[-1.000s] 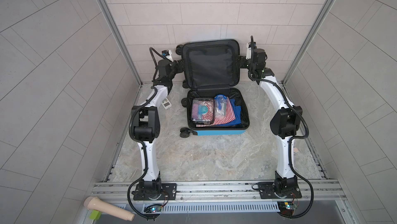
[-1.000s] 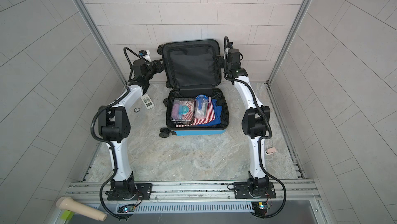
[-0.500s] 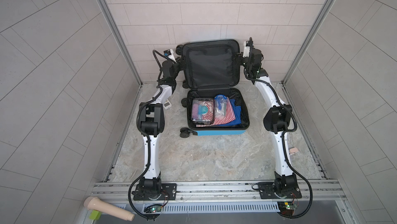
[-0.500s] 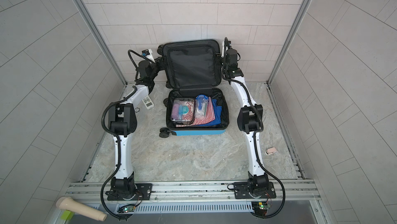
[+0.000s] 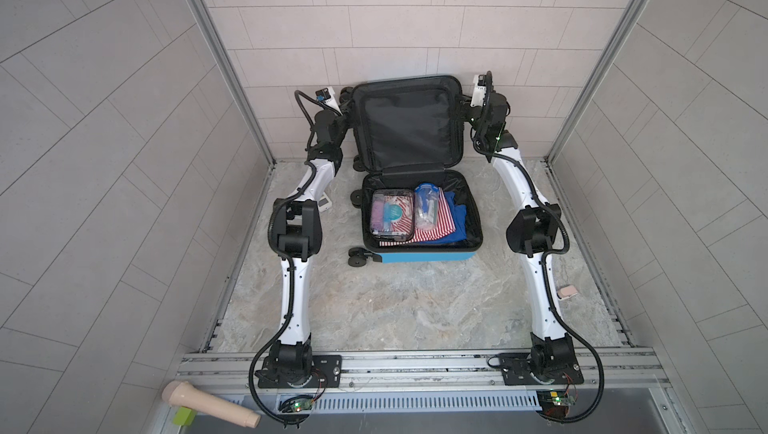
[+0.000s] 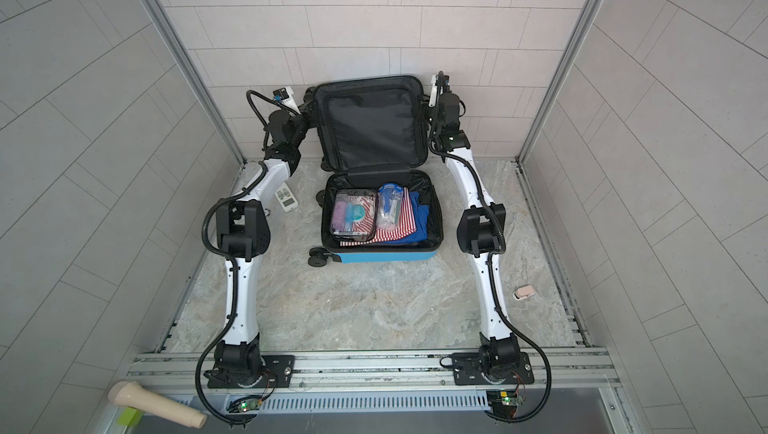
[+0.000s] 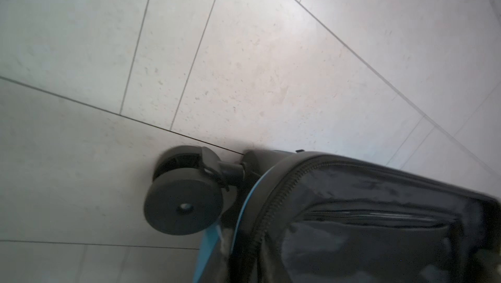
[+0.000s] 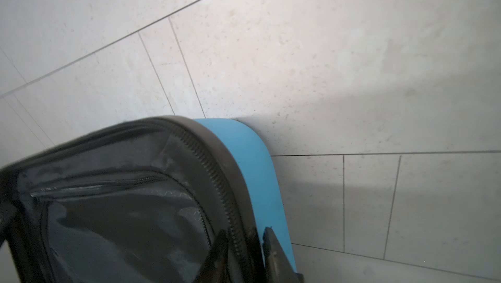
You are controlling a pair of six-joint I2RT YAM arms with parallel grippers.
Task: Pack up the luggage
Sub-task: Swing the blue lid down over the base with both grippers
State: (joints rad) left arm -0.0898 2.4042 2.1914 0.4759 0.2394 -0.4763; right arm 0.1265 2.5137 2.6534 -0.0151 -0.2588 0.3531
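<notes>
Where the marble tabletop (image 5: 395, 307) meets the back wall, the luggage (image 5: 424, 256) lies open at mid-width. Its long axis runs left to right, wheels toward the left edge, lid (image 5: 409, 124) upright. Right gripper (image 8: 244, 234) pinches the lid's zipper rim, jaws nearly together. Left gripper (image 5: 348, 118) sits at the lid's opposite side; its jaw gap is not discernible.

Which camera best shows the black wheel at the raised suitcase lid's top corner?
The left wrist view: the wheel fills the foreground, hub and fork clear. In both top views it is a small dark shape beside the lid. The right wrist view misses it.
</notes>
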